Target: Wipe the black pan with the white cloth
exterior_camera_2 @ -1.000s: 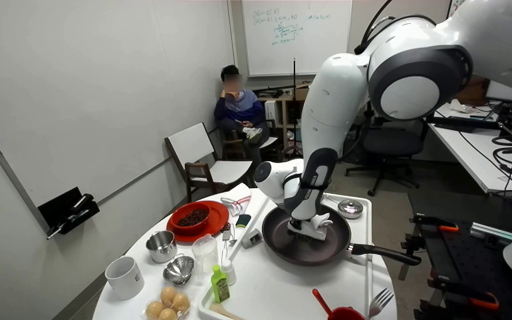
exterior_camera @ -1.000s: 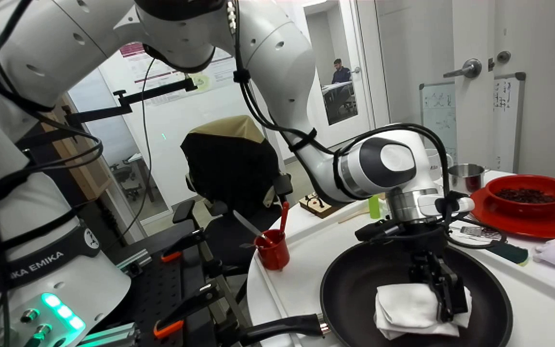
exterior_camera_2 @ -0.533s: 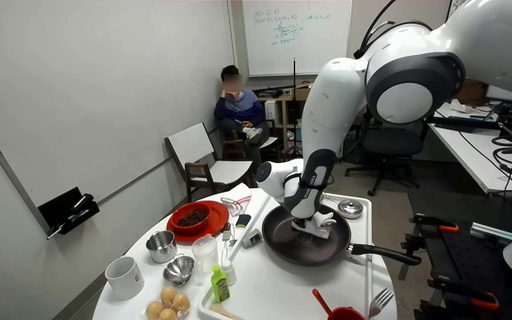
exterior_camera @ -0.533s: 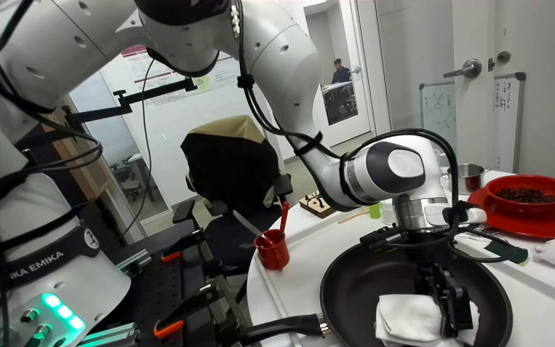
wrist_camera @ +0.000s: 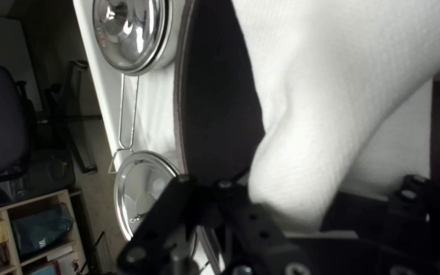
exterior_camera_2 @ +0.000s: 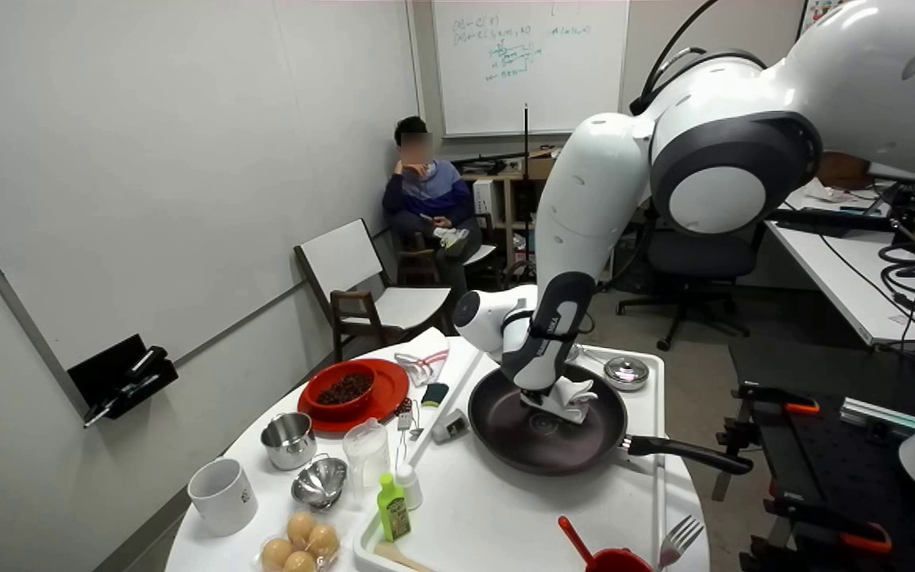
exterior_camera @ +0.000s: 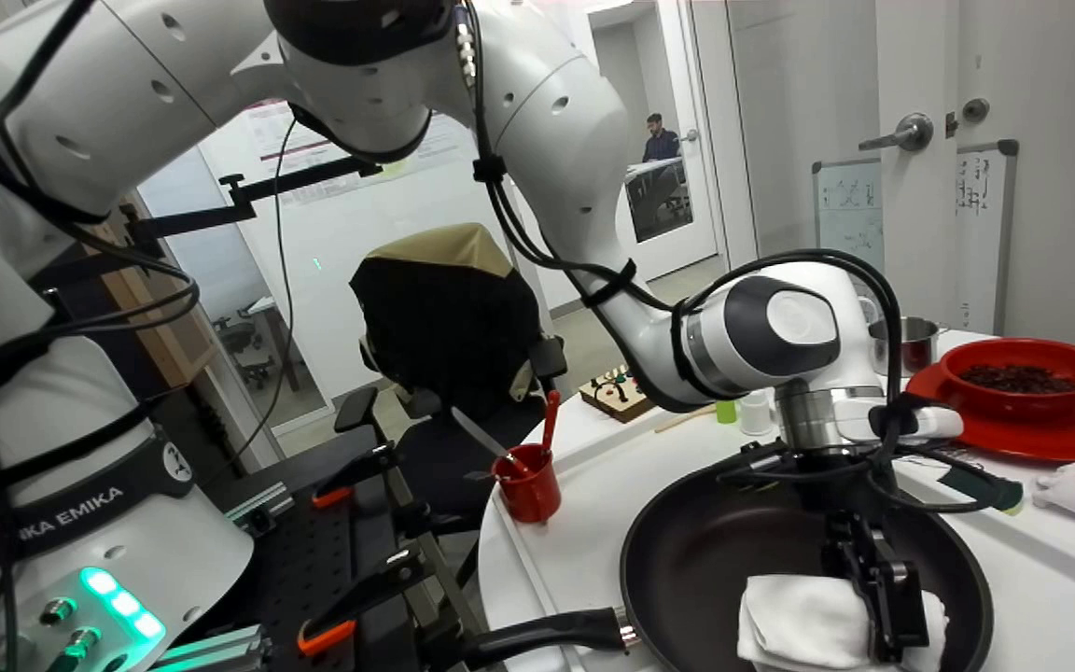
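Inside the black pan [exterior_camera: 724,541] the gripper [exterior_camera: 897,644] pinches the white cloth [exterior_camera: 808,621], with open room between cloth and handle [exterior_camera_2: 688,453] — which juts past the edges of tray [exterior_camera_2: 489,524] and tabletop [exterior_camera_2: 215,552]. More open tray stretches from pan to red cup [exterior_camera: 533,499] — utensils [exterior_camera: 550,425] stand in it. A red bowl [exterior_camera: 1027,406] of small dark pieces [exterior_camera: 1023,378] sits on a red plate [exterior_camera: 1041,441].

The large, round black frying pan [exterior_camera_2: 497,437] lies flat and right side up on a white tray [exterior_camera_2: 465,512]; the pan's rim is low, faint concentric rings mark its centre, and its long dark handle reaches out across the tray's edge. The small white fabric cloth [exterior_camera: 803,616] sits inside the pan, wrinkled and folded, just beside those rings, leaving most of the dark floor uncovered. In the wrist view it shows a thick, rounded fold.
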Available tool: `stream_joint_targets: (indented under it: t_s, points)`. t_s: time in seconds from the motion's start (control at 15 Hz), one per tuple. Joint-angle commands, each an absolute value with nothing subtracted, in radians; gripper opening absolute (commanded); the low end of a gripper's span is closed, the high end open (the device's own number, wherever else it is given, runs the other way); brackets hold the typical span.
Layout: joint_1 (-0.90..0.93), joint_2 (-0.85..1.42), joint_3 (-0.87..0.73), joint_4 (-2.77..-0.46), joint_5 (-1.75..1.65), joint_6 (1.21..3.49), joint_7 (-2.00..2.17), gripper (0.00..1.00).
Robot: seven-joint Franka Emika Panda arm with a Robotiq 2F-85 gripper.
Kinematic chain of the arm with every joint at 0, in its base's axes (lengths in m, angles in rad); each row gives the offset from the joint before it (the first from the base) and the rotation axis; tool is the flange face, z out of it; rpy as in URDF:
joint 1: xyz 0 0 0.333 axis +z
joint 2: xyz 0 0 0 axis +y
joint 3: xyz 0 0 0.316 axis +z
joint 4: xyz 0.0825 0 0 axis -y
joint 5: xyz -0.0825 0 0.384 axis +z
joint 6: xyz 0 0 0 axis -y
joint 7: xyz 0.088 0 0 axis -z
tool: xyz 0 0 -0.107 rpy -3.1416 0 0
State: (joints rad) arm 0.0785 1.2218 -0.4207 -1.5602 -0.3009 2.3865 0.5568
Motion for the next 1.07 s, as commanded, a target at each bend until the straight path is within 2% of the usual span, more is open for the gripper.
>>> stream_joint_targets:
  t_s: [0.0,1.0]
  points:
    - [0.078,1.247,-0.396,-1.514,-0.274,2.392,0.551,0.04]
    - [0.1,1.249,-0.333,-1.481,-0.269,2.41,0.546,0.05]
